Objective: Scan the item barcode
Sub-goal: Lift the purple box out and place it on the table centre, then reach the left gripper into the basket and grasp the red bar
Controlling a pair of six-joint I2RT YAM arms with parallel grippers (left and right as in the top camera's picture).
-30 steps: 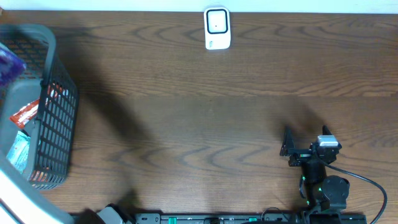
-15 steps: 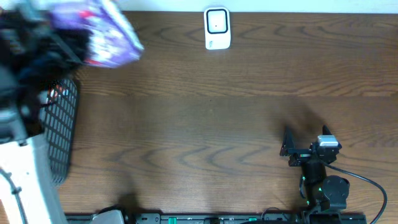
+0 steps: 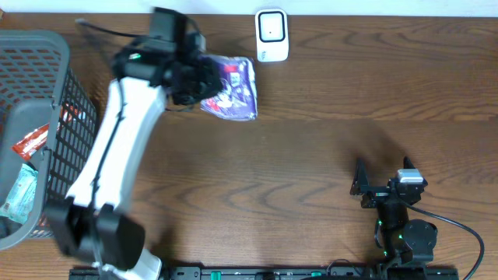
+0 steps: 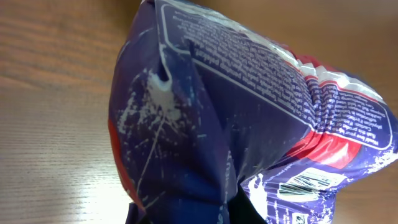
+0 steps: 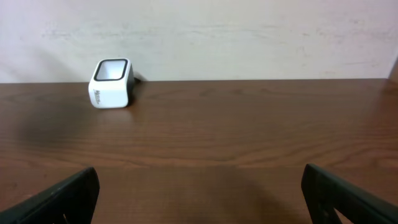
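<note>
A purple snack bag point(image 3: 232, 87) hangs over the table just left of and below the white scanner point(image 3: 271, 36). My left gripper point(image 3: 191, 78) is shut on the bag's left end. The left wrist view is filled by the crinkled bag point(image 4: 249, 112). A barcode point(image 4: 314, 182) shows on its lower right face, and my own fingertips show at the bottom edge of the view. My right gripper point(image 3: 381, 173) rests near the front right of the table, open and holding nothing. From the right wrist, the scanner point(image 5: 112, 83) stands far off at the back left, against the wall.
A grey wire basket point(image 3: 47, 47) stands at the left edge with a red packet point(image 3: 31, 141) and a teal packet point(image 3: 19, 194) inside. The white left arm point(image 3: 117, 148) stretches from the front left toward the back. Bare wood lies between the two arms.
The left arm has lifted the purple bag out of the basket area and carried it right, down beside the scanner. The right arm has not moved.
</note>
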